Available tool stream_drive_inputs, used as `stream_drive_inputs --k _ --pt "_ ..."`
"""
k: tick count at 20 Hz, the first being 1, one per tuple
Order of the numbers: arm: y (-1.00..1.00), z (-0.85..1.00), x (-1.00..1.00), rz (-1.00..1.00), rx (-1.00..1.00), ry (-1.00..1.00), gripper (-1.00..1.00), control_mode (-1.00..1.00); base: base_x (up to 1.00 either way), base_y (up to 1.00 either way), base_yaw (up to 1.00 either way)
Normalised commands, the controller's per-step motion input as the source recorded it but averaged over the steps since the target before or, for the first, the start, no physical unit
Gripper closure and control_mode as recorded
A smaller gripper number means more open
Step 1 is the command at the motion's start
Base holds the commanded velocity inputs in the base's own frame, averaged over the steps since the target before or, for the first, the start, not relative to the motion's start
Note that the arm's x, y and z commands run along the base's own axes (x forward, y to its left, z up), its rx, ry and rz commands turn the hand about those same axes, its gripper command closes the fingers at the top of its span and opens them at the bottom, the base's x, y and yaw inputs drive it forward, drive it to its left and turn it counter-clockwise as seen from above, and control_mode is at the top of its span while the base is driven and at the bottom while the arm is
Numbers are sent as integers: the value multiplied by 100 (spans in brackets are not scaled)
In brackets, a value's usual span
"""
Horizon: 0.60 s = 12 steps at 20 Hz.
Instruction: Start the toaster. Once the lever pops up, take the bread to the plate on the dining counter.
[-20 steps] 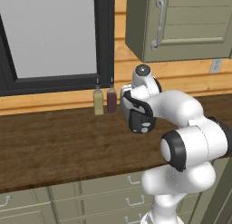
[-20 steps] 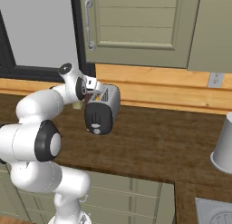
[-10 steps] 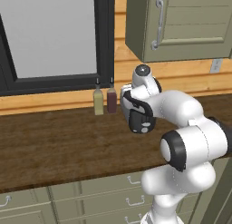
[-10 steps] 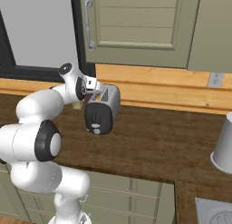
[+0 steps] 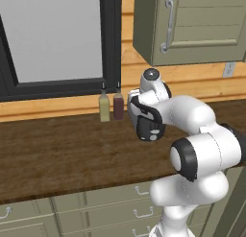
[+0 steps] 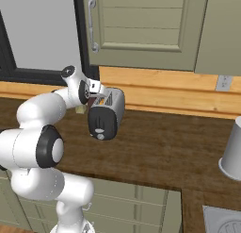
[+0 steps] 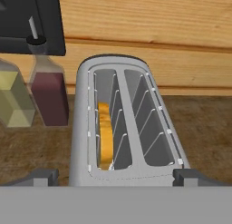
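The toaster (image 7: pixel 120 128) stands on the dark wood worktop by the wall, seen from above in the hand view. The bread (image 7: pixel 105 138), a tan-yellow slice, sits on edge deep in its left slot; the right slot is empty. My gripper (image 7: pixel 115 177) hovers open just above the toaster's near end, one fingertip (image 7: pixel 43 177) off each side. From the right base view the gripper (image 6: pixel 98 100) hangs over the toaster (image 6: pixel 108 112), whose black end panel (image 6: pixel 100 124) faces the robot. The lever is too small to make out. The plate and dining counter are out of view.
Two slim bottles (image 5: pixel 104 109) (image 5: pixel 118 106) stand left of the toaster, against the wooden wall under a dark window frame (image 5: pixel 110 44). A wall cabinet (image 6: pixel 141 29) hangs overhead. A grey cylinder (image 6: pixel 233 154) stands at the right on the worktop (image 6: pixel 169 152).
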Motion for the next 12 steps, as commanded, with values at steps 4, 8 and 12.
stream_drive_inputs --k 4,8,12 --pt "0 0 0 0 0 0 -100 -100 0 0 0" --pt "0 0 0 0 0 0 -100 -100 0 0 0" --pt "0 0 0 0 0 0 -100 -100 0 0 0"
